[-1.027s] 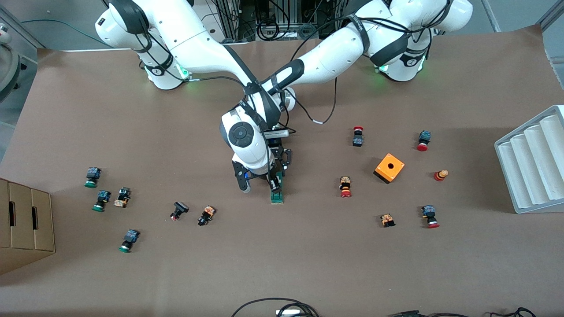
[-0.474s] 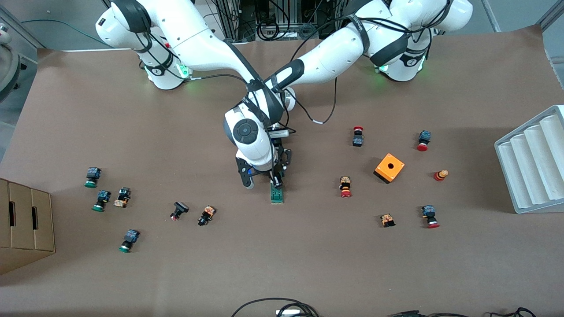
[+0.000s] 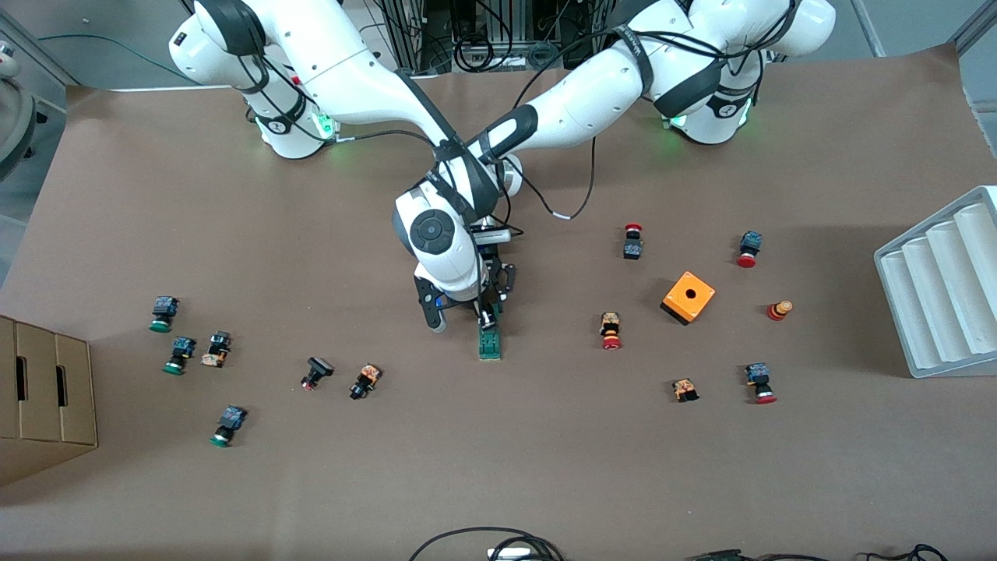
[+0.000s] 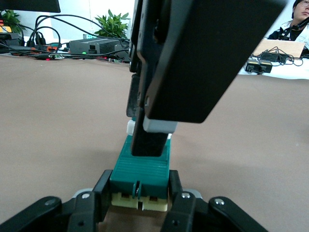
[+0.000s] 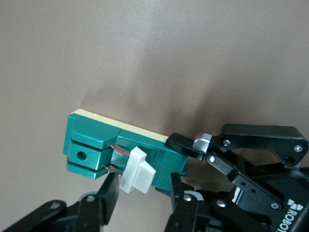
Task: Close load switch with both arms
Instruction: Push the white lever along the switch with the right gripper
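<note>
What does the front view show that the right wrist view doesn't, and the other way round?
Only the front view shows the whole table: the orange box, the scattered push buttons such as one red-capped one, the white ridged tray and both arms crossing over the middle.

Only the right wrist view shows the load switch's white tab between the right gripper's open fingers, and the left gripper clamped on the switch's end.

Both show the green load switch lying on brown paper.
</note>
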